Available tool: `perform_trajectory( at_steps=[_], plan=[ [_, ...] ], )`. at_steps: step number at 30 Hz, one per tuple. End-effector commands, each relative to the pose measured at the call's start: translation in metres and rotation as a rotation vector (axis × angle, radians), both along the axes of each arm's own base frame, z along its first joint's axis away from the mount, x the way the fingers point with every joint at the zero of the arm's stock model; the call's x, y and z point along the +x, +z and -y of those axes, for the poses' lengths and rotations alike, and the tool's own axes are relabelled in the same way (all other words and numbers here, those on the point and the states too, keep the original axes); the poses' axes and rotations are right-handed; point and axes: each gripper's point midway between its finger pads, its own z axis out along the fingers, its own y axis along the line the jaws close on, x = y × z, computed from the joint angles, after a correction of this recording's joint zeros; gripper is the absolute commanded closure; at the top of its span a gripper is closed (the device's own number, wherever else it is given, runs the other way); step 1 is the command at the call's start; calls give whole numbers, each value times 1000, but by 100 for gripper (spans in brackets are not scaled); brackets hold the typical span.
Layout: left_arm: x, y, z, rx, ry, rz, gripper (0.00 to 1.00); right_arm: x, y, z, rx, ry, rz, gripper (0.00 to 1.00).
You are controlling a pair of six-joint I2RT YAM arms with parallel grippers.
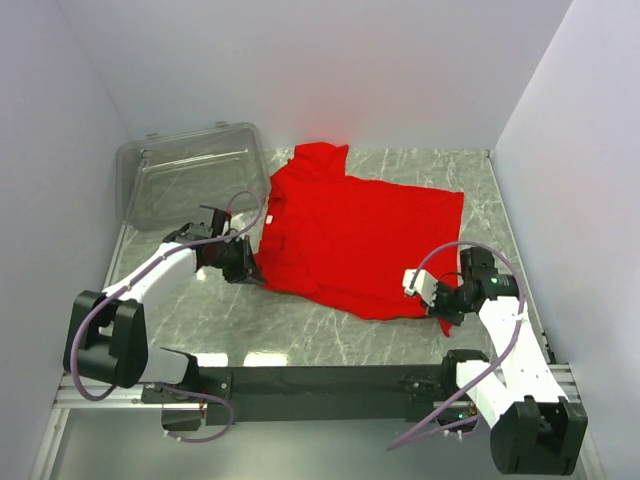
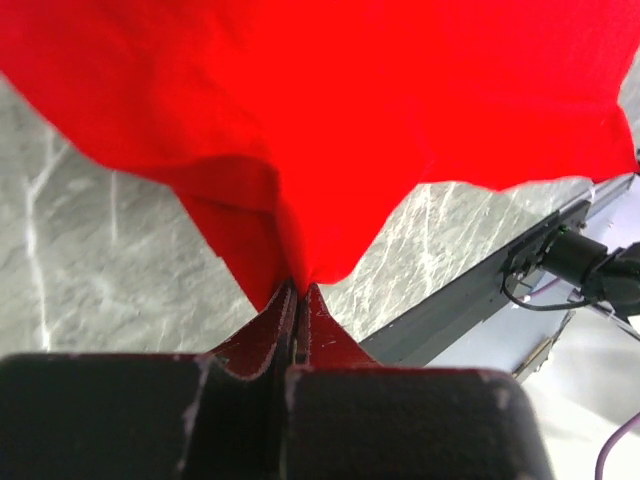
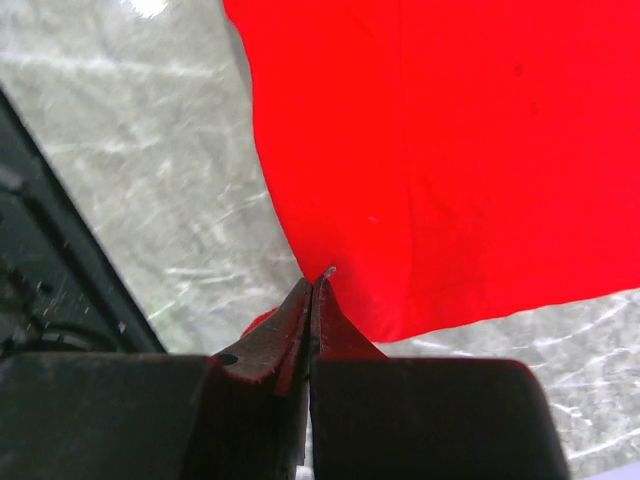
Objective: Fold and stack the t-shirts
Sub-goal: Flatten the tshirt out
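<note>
Red t-shirt (image 2: 330,100) in left end effector (image 2: 297,292)

Both my wrist views cut the t-shirt (image 2: 380,110) off at twelve o'clock; from above I can't make out the fingertips of the left gripper (image 1: 253,269) against the cloth.

My top camera sits high up behind the two arms and looks down and forward. It is far away, so I see the whole table (image 1: 300,325) at once, with the arm bases at the bottom.

My left wrist camera rides just behind the left gripper (image 2: 298,292) and looks out along its fingers. It is very close, so the red t-shirt (image 2: 350,100) fills most of the view. My right wrist camera does the same behind the right gripper (image 3: 314,285).

All three views share the t-shirt and the grey table. The top and left wrist views also share the black rail (image 2: 470,300) at the near edge.
</note>
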Motion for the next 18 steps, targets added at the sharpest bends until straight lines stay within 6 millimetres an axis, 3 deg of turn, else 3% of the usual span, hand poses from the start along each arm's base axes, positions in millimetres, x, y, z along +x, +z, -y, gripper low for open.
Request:
perform_trajectory(
  at_steps=[1,5,11,18],
  plan=[
    [-15,-3,-13,68,48,-84,99,-16,-4,5,-43,63,-58,100],
    [-33,-23,-15,82,56,-188,99,-21,-7,6,-52,76,-134,100],
    [-48,-29,-25,149,57,-274,99,-34,-4,16,-110,159,-208,100],
    [-35,-26,-44,247,145,-245,99,-36,0,16,-114,176,-191,100]
  ],
)
